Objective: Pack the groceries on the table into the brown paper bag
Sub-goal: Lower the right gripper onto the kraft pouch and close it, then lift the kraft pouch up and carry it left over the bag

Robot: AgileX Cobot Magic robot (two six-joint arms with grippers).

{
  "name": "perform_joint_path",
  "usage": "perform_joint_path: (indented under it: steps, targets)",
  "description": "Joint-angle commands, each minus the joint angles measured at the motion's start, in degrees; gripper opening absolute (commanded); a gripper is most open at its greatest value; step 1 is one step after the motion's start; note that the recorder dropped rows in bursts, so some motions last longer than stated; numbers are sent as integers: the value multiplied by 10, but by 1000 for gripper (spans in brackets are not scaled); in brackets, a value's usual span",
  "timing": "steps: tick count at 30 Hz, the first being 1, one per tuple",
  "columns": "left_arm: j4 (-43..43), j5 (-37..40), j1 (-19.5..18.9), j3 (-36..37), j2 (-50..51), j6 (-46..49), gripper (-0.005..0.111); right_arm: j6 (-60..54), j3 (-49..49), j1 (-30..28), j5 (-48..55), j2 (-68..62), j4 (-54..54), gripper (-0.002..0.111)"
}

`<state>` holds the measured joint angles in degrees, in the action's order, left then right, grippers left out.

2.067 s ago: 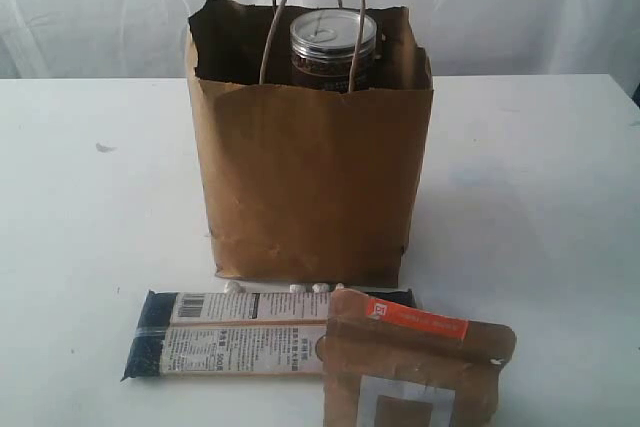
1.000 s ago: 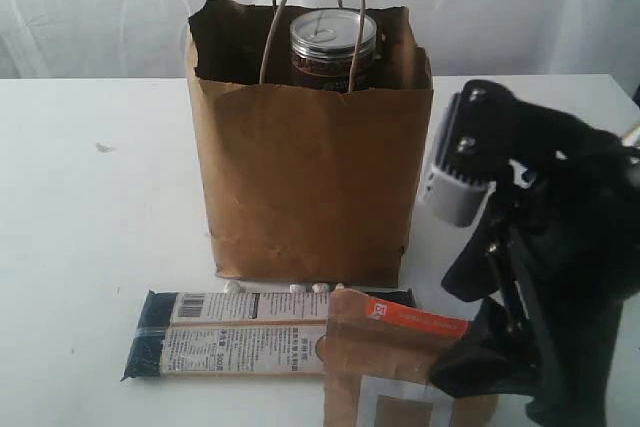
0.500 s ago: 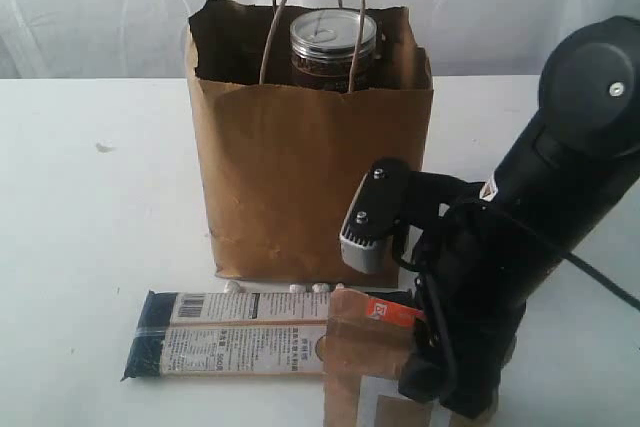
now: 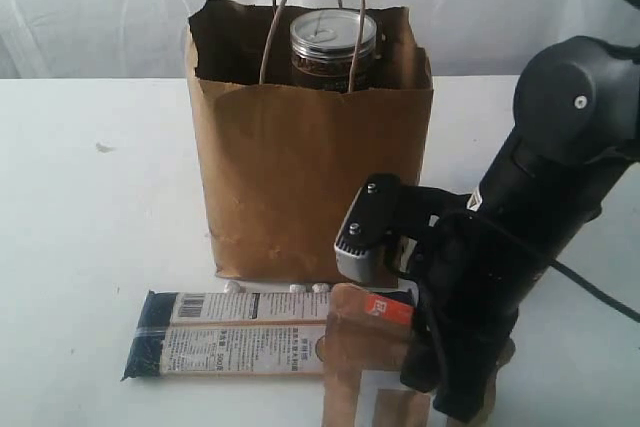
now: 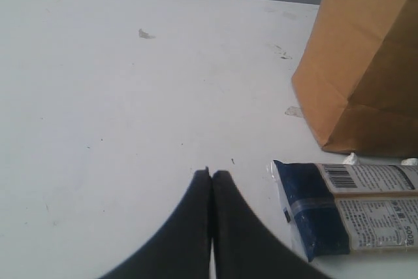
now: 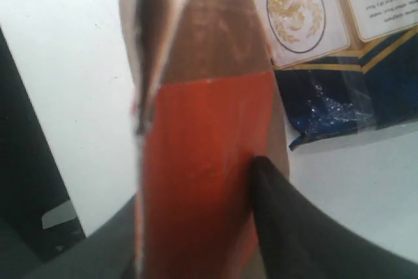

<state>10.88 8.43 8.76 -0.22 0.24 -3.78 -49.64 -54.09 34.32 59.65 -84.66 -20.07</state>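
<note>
The right hand (image 6: 196,194) pinched the brown pouch (image 6: 209,129) at its orange strip, a finger on each face. The pouch sat on the desk (image 4: 100,227) just in front of the brown paper bag (image 4: 310,177). Lifting well probably required a firm grip and clearing the bag's ragged rim.

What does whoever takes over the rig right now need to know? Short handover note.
Left gripper: shut, empty, by bare table near one end of the long dark-blue packet.
Right gripper: closed on the brown pouch at its orange strip. The pouch is in front of the bag and not yet carried off.
Done: dark can is in the brown paper bag, its lid showing above the rim. Anything else inside is hidden.
Left: bag the pouch, then the packet, which lies flat in front of the bag.
</note>
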Motion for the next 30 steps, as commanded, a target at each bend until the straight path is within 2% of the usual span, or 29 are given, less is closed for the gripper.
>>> perform_joint_path:
  steps: [1, 4, 11, 16, 30]
  targets:
    - [3, 0, -1, 2, -2, -4, 0, 19, -8, 1, 12, 24, -34, 0]
    - [3, 0, -1, 2, -2, -4, 0, 92, -31, 1, 16, 64, -12, 0]
    - [3, 0, -1, 2, -2, -4, 0, 160, -98, 1, 32, 159, 2, 0]
    - [3, 0, -1, 2, -2, -4, 0, 299, -208, 1, 103, 189, 173, 0]
    - [3, 0, -1, 2, -2, -4, 0, 365, -411, 1, 71, 181, 317, 0]
